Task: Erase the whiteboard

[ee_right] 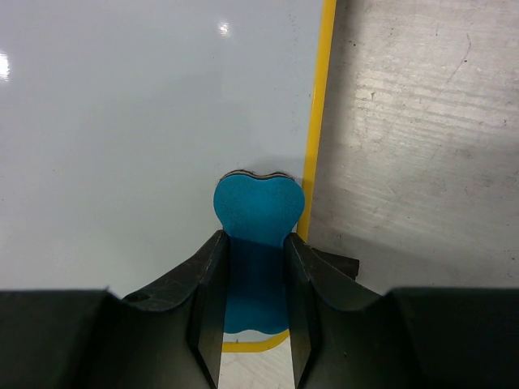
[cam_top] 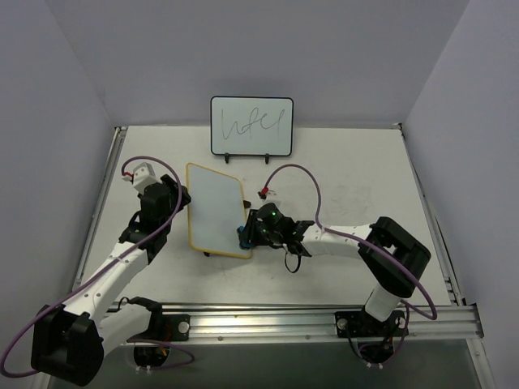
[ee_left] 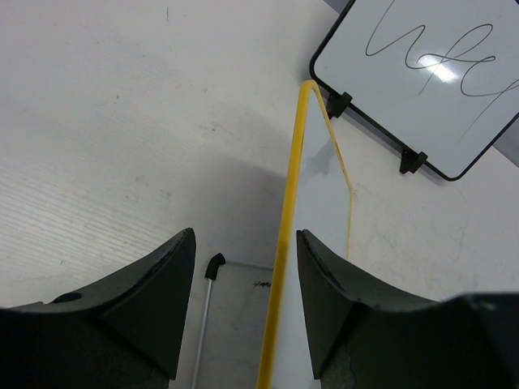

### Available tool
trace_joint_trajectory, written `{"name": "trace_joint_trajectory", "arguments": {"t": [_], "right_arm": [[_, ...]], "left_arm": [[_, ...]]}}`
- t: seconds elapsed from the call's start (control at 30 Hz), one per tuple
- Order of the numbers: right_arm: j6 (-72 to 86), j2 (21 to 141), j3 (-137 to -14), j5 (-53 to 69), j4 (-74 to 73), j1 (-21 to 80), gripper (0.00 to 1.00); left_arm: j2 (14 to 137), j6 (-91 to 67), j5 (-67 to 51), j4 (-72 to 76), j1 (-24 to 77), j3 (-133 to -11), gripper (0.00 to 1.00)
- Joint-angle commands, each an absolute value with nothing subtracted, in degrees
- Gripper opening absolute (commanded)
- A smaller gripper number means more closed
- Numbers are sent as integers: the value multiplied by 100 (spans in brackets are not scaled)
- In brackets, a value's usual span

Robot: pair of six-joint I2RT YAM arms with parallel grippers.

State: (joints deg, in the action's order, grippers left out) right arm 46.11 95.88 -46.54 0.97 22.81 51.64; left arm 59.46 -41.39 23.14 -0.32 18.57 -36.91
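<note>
The whiteboard (cam_top: 215, 207) with the tan frame sits tilted at the table's middle, its face blank white in the top and right wrist views. My left gripper (cam_top: 180, 197) is at its left edge. In the left wrist view the yellow frame edge (ee_left: 285, 227) runs between the parted fingers, close to the right finger, with a gap on the left side. My right gripper (cam_top: 243, 235) is shut on a blue eraser (ee_right: 258, 212), whose rounded end rests on the board (ee_right: 122, 121) by its lower right corner, just inside the frame.
A black-framed whiteboard (cam_top: 251, 124) with one scribble line stands upright at the back wall on black clip feet (ee_left: 339, 104). A thin silver rod with a black tip (ee_left: 212, 271) shows beside the tilted board's edge. Metal rails border the table.
</note>
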Motion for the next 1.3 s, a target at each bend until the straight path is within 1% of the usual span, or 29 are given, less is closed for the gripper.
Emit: {"name": "trace_joint_trajectory", "arguments": {"t": [0.0, 0.37, 0.57, 0.9, 1.03, 1.1, 1.13, 1.17, 1.27], "right_arm": [[4359, 9387, -4746, 184, 1547, 5045, 0], [4316, 9246, -4965, 589, 1705, 4922, 0], [4324, 9220, -4940, 992, 2047, 4922, 0], [4245, 8921, -5141, 1020, 2101, 4861, 0], [4105, 8851, -5352, 705, 1662, 4580, 0], [3895, 8842, -5501, 258, 1190, 4308, 0], [3824, 8877, -5580, -276, 969, 4220, 0], [3762, 8903, -5703, -429, 688, 4114, 0], [3683, 8886, -5660, -825, 563, 3623, 0]], "left_arm": [[5933, -4131, 2197, 44, 1811, -3964, 60], [5977, -4096, 2109, 79, 1802, -3973, 61], [5994, -4087, 2083, 79, 1802, -3981, 61], [6029, -4113, 2004, 132, 1802, -3964, 61], [5889, -4148, 2179, 9, 1802, -3964, 63], [5766, -4227, 2250, -217, 1793, -3981, 63], [5731, -4245, 2337, -368, 1802, -4051, 63], [5652, -4254, 2373, -465, 1810, -4095, 64], [5511, -4167, 2539, -825, 1811, -4262, 64]]}}
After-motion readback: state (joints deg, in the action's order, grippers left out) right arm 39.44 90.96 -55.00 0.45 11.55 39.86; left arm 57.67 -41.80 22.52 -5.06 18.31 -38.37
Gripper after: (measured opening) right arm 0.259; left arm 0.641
